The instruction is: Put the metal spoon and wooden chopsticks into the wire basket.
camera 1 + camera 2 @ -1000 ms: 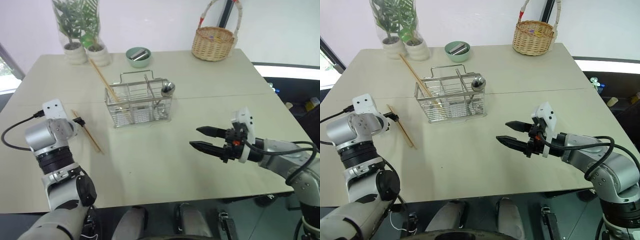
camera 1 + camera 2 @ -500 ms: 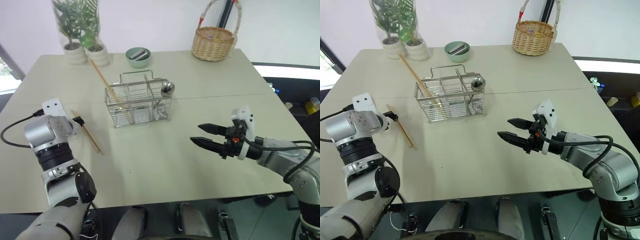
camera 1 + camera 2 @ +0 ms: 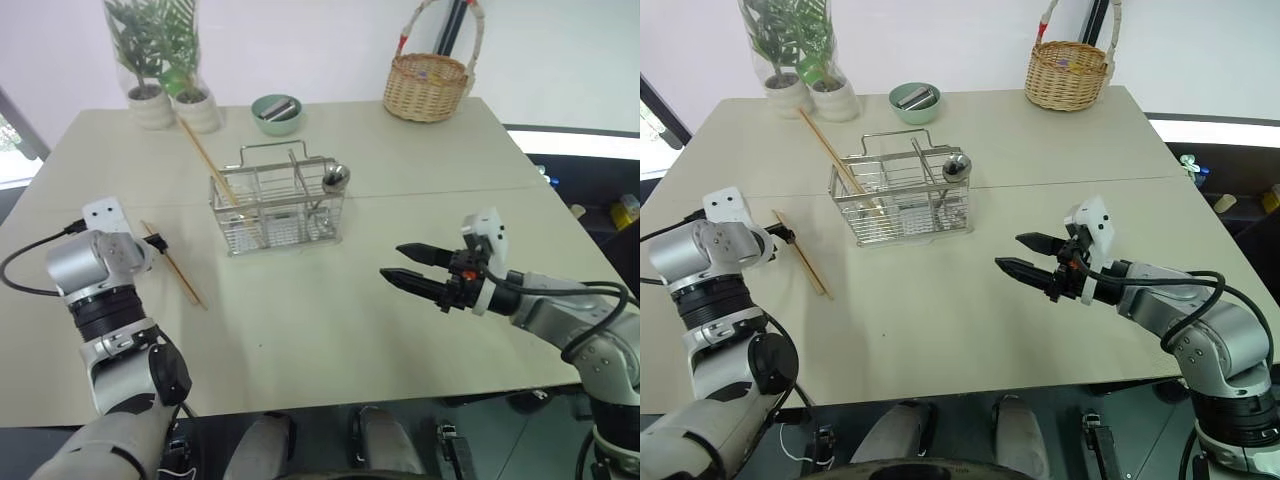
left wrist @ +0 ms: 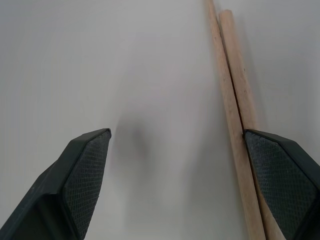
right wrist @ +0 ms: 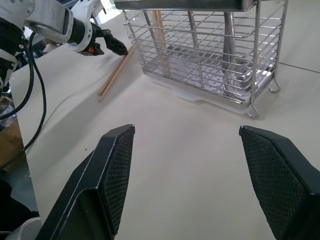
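Stretching across the room under a pale wall, a cream table (image 3: pixel 330 320) is carrying two potted plants (image 3: pixel 160 70) and a small green bowl (image 3: pixel 277 112) at the far left and a round wicker basket (image 3: pixel 427 85) at the far right. Compared with a second ago, nothing on the table is lying differently, and both arms are keeping their places. The left gripper (image 3: pixel 158 242) is hovering low with its fingers (image 4: pixel 85 175) spread wide, straddling one pair of wooden chopsticks (image 4: pixel 235 115) lying flat, their long axis running diagonally from far-left to near-right. Further right, the wire basket (image 3: pixel 278 205) is standing mid-table, holding another pair of chopsticks leaning up toward the far left, and the metal spoon (image 3: pixel 334 178) standing bowl-up in its right compartment. The right gripper (image 3: pixel 412 268) is hanging above the table, empty, fingers apart, pointing left.
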Tool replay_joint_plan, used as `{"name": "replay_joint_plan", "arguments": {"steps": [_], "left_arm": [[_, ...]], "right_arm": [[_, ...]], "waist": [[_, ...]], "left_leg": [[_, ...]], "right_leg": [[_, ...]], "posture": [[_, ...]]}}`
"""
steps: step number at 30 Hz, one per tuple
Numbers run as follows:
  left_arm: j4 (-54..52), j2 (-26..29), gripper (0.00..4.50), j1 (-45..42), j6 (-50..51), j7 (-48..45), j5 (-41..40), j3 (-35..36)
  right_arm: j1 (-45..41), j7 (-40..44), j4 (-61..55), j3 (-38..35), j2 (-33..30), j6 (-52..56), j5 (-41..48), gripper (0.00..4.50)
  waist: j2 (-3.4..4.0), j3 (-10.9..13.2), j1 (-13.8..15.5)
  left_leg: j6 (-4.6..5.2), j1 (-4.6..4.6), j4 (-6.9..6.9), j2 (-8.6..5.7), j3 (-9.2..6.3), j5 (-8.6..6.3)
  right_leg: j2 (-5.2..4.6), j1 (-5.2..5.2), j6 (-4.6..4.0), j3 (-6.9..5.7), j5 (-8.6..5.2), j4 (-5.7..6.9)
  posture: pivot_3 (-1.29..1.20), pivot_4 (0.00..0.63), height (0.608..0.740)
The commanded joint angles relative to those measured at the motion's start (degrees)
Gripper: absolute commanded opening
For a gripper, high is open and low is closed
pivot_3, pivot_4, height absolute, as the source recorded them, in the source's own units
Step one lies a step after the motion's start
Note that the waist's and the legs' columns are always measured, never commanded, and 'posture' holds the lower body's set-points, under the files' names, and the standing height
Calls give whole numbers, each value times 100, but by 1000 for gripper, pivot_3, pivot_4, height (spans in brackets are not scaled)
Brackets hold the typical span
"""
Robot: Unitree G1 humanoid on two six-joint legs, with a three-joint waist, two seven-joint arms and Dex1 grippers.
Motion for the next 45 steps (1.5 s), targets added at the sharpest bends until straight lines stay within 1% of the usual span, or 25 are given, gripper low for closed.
{"name": "replay_joint_plan", "arguments": {"steps": [1, 4, 11, 15, 18, 23, 25, 26, 37, 40, 45], "left_arm": [[433, -15, 4500, -49, -134, -6, 27, -66], [753, -55, 4500, -175, -243, 63, 19, -7], [1188, -2, 4500, -500, -442, 88, -24, -62], [1407, -19, 4500, -639, -592, 161, -45, 26], [1523, -52, 3641, -724, -678, 221, -89, 97], [1566, -123, 1067, -778, -710, 331, -167, 259], [1556, -147, 137, -782, -700, 371, -179, 298], [1549, -159, 31, -784, -696, 390, -182, 318], [1480, -187, 31, -771, -692, 468, -294, 343], [1288, -142, 31, -873, -1032, 314, -461, 372], [955, 88, 31, -927, -1846, -283, -742, 150]], "right_arm": [[-107, -35, -60, -127, 10, -68, 1, 3408], [-116, -72, -44, -125, 17, -81, -26, 3408], [-146, -170, -18, -101, 108, -106, -71, 3408], [-132, -194, -27, -88, 136, -120, -100, 3408], [-132, -208, -37, -103, 154, -113, -108, 3449], [-93, -197, -69, -150, 148, -93, -103, 3449], [-63, -154, -85, -156, 122, -87, -96, 3449], [-50, -124, -95, -158, 105, -81, -84, 3449], [44, 174, -93, -210, -42, -101, -82, 3449], [48, 273, -63, -199, -129, -103, -131, 3449], [-66, 417, -67, -207, -286, -69, -89, 3449]], "waist": [[6, -3, 3], [10, -7, 7], [15, -10, 14], [15, -10, 14], [15, -10, 11], [15, -10, -6], [15, -10, -6], [15, -10, -6], [15, -10, -5], [13, -9, 2], [-5, 0, -4]], "left_leg": [[0, 2, 0, 0, 0, 0], [0, 5, 0, 0, -1, 0], [-1, 7, 1, -1, -3, 1], [-2, 6, 1, -2, -4, 1], [-2, 6, 1, -2, -5, 2], [-2, 4, 0, -1, -4, 2], [-3, 4, 0, -1, -4, 2], [-3, 4, 0, -1, -3, 2], [-3, 4, 0, -2, -2, 2], [-3, 2, 0, -2, -2, 2], [-5, -8, 2, -2, -3, 3]], "right_leg": [[0, 2, 0, 0, 0, 0], [0, 6, 1, -2, 0, 0], [-1, 10, 2, -4, -1, 0], [-1, 10, 2, -4, 0, 0], [-1, 9, 2, -5, 0, 1], [-1, 6, 3, -4, 0, 1], [0, 4, 3, -4, 0, 0], [-1, 5, 3, -3, 0, 0], [-1, 5, 4, -2, 0, 0], [-1, 5, 4, -3, 0, -1], [-1, -4, 3, -5, 0, -1]], "posture": [[0, 150, 733], [0, 150, 733], [0, 150, 733], [0, 150, 733], [0, 150, 733], [0, 150, 733], [0, 150, 733], [0, 150, 733], [0, 150, 733], [0, 150, 733], [0, 150, 733]]}}
